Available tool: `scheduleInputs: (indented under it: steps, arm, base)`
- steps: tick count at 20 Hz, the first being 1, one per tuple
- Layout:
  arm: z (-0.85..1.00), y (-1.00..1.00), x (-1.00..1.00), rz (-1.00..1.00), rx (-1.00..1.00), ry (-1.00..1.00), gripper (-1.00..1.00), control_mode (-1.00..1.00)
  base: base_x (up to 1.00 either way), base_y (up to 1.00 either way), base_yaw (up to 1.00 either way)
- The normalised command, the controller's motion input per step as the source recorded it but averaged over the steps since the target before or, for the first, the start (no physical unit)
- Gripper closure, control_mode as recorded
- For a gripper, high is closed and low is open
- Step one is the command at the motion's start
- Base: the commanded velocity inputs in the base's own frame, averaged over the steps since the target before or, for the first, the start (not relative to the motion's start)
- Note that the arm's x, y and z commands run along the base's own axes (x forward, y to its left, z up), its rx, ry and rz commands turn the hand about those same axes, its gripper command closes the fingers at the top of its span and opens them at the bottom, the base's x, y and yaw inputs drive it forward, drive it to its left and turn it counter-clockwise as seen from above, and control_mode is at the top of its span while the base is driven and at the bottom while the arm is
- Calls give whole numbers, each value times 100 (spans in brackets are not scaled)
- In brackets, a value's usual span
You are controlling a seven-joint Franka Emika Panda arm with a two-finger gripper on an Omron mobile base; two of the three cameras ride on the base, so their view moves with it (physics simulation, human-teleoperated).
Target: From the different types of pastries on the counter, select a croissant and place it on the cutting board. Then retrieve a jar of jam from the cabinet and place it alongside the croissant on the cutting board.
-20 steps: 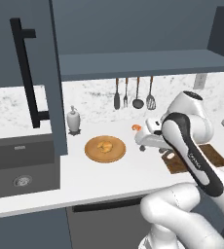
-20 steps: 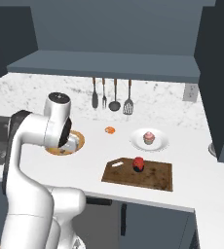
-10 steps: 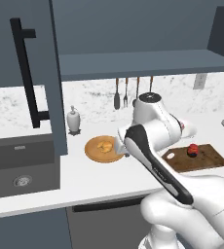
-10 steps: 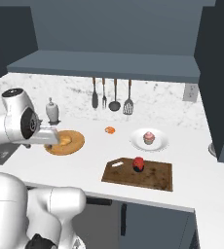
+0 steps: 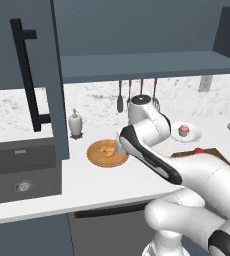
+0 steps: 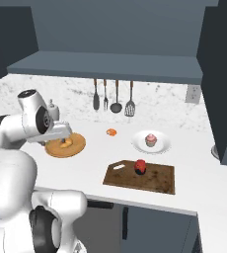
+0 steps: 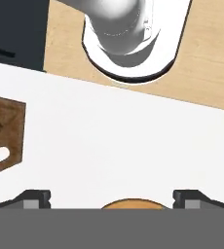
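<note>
The golden-brown croissant (image 5: pixel 107 149) (image 6: pixel 65 144) lies on a round tan plate (image 5: pixel 98 156) (image 6: pixel 76 147) on the white counter (image 5: pixel 87 185). My gripper (image 5: pixel 119 146) (image 6: pixel 61 134) (image 7: pixel 113 198) hovers at the plate's right edge, open, with nothing between its fingers. The dark cutting board (image 6: pixel 157 179) (image 7: pixel 2 138) lies to the right, and the dark-red jar of jam (image 6: pixel 140 166) (image 5: pixel 198 150) stands on it. A tiny orange piece (image 6: pixel 111 132) and a pink cupcake (image 6: pixel 150 140) (image 5: pixel 184 130) sit behind the board. The cabinet door (image 5: pixel 52 75) stands open.
A dark sink (image 5: pixel 17 175) is set into the counter at the left, with a soap bottle (image 5: pixel 75 123) behind it. Utensils (image 6: pixel 115 96) hang on the back wall. The cupcake rests on a white plate (image 6: pixel 164 145). The cabinet's shelf (image 5: pixel 142 65) juts out overhead.
The arm is still by the round plate with the croissant. The jar stays on the board.
</note>
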Motion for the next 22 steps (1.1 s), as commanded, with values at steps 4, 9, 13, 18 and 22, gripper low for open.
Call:
scheduleInputs:
  steps: [4,9,13,18,22]
  arm:
    - [-31,-16,46,3,-6,1,-100,-100]
    - [-1,2,9,0,20,-2,-100,-100]
    - [-6,13,26,-2,20,-3,-100,-100]
    - [-47,37,38,0,1,-7,-100,-100]
    - [-50,32,46,0,0,-5,-100,-100]
  base:
    - [0,0,0]
    - [0,0,0]
    - [0,0,0]
    - [0,0,0]
    - [0,0,0]
